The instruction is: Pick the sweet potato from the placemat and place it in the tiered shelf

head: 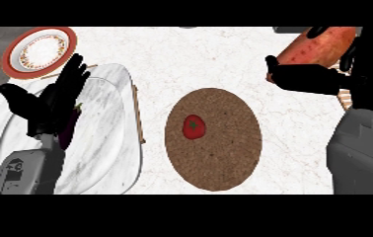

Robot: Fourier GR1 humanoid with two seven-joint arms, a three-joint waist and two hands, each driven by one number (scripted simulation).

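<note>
An orange-red sweet potato [319, 47] is held up near the view's top right, with my right hand [310, 79] curled round its lower end. Only its upper part shows above the black fingers. The round brown placemat [226, 152] lies in the middle of the counter, well to the left of and below that hand. A red tomato [194, 126] sits on the mat's left part. My left hand [53, 100] rests open at the left, fingers up, over the marble-topped tiered shelf [105, 132]. A dark purple object [71, 125] shows partly behind that hand.
A red-rimmed plate [38, 51] with a patterned centre sits at the top left. The white marble counter [197, 53] stretches between the shelf and my right arm. A wooden edge [138, 115] runs along the shelf's right side.
</note>
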